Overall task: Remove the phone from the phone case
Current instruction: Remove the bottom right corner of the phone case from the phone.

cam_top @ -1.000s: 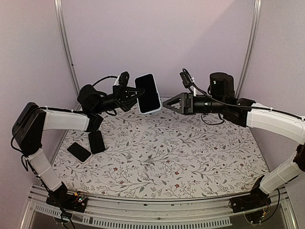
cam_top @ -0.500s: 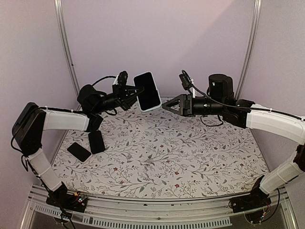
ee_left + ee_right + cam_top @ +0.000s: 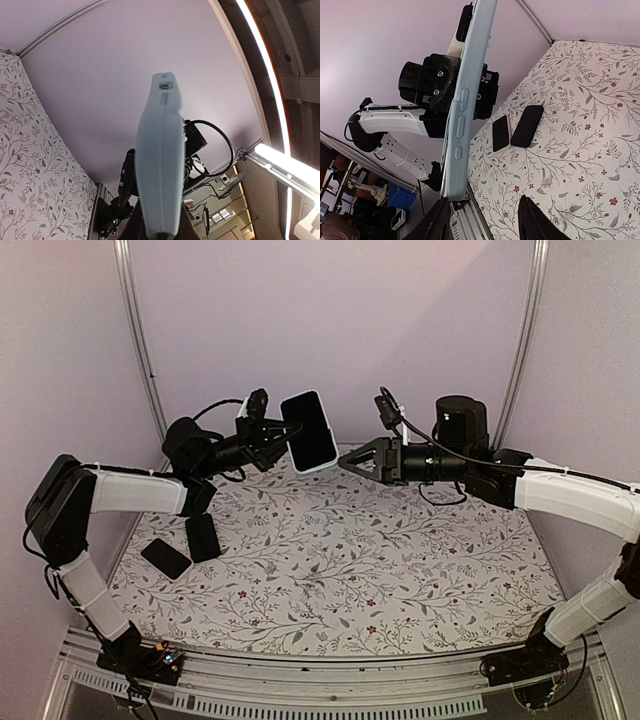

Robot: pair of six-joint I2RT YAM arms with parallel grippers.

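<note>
**While left gripper clamps the phone aloft, right gripper hangs agape**

As you look from the top cam, your left gripper is clenched on the phone case, phone inside, dark screen twd you, held up off the table at approx 12 o'clock; your right gripper sits just beside it at its 4 o'clock, spread, grasping nothing; its wrist cam shows the case's end near one finger, touching or not I can't tell; two dark slabs lie flat at 9 o'clock.
</note>
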